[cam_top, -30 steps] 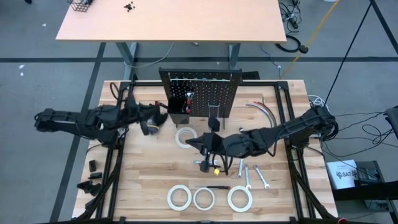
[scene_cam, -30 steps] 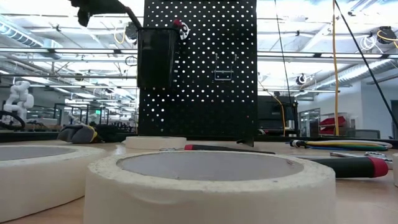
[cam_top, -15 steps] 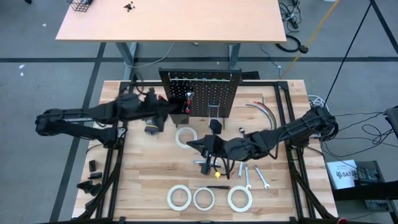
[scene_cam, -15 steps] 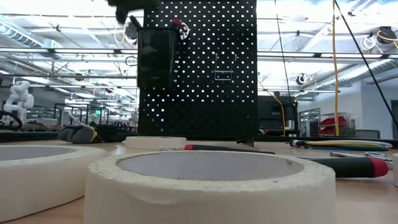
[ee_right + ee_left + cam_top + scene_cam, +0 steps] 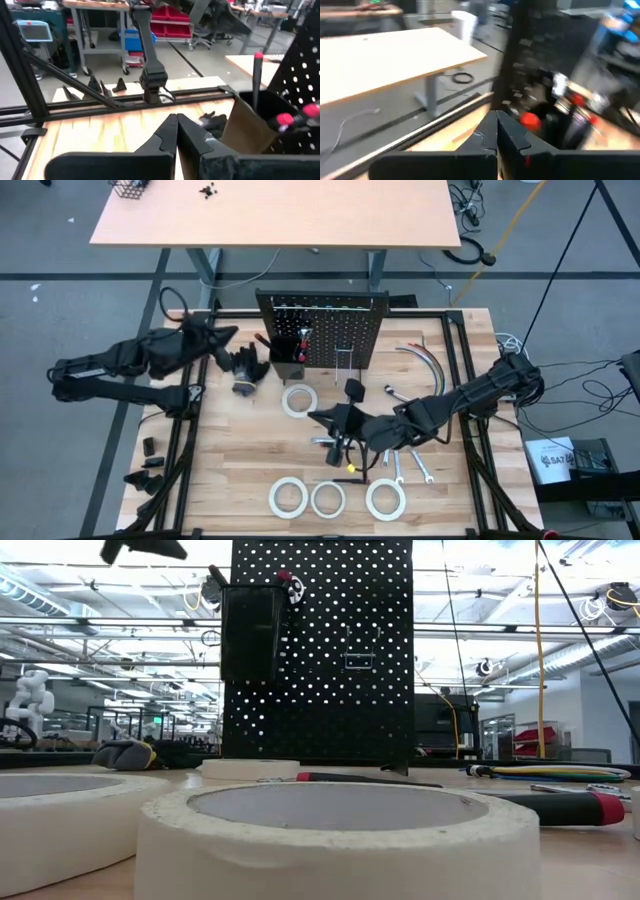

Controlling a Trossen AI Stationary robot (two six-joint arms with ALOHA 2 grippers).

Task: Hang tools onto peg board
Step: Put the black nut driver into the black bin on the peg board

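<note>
A tan table (image 5: 275, 210) stands on grey floor (image 5: 60, 290) beyond the workbench.

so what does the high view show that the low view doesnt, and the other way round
Only the high view shows the silver wrenches, the grey hoses and the right claw, shut above the table near the screwdriver. Only the low view shows the room behind, with its ceiling lights. Both show the peg board with its black bin, the white tape rolls and the red-and-black screwdriver lying on the table.
</note>
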